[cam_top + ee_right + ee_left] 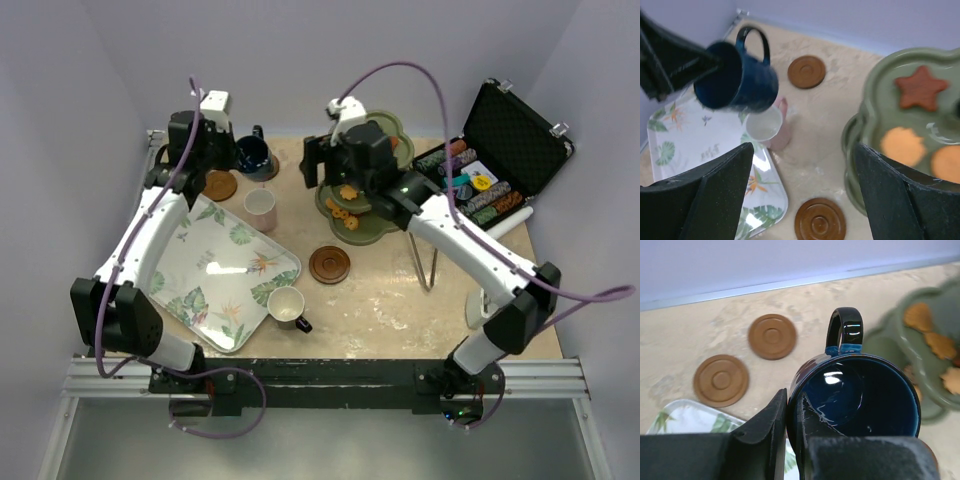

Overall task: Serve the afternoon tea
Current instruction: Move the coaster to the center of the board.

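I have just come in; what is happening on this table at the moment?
The left gripper pinches the rim of a navy blue glazed cup and holds it lifted off the table. The right gripper hangs open and empty over the olive-green tiered stand, which carries small orange and brown biscuits. A pinkish-white cup and a cream cup stand by the leaf-patterned white tray. The round brown saucers in view are bare.
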Controlling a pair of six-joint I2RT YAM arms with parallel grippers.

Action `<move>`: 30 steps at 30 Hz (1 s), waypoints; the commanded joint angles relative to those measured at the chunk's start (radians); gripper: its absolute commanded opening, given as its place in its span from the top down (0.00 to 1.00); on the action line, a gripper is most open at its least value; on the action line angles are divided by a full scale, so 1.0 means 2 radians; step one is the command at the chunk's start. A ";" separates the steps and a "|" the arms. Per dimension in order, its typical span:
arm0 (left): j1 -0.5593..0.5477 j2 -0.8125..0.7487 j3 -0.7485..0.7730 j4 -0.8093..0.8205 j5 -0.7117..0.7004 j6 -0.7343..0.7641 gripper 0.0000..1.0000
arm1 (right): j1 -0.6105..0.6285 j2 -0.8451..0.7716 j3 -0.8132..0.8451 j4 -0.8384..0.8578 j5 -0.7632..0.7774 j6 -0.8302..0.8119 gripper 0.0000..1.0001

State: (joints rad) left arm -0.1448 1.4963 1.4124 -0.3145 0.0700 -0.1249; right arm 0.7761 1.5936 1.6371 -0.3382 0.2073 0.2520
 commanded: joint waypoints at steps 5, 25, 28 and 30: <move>-0.058 -0.047 0.001 -0.003 0.101 0.085 1.00 | -0.052 -0.111 -0.026 0.011 -0.052 -0.047 0.12; -0.158 0.031 -0.008 -0.068 0.033 0.144 1.00 | -0.048 -0.167 -0.221 0.132 -0.118 -0.042 0.22; -0.158 0.035 -0.016 -0.063 0.025 0.122 1.00 | -0.048 -0.176 -0.238 0.138 -0.105 -0.039 0.22; -0.158 0.036 -0.027 -0.055 0.035 0.107 1.00 | -0.048 -0.172 -0.249 0.130 -0.074 -0.041 0.22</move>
State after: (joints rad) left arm -0.4648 1.5974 1.3434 -0.4911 0.1566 0.1776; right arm 0.6781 1.2915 1.1664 -0.1497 -0.0319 0.1486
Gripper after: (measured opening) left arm 0.143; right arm 0.778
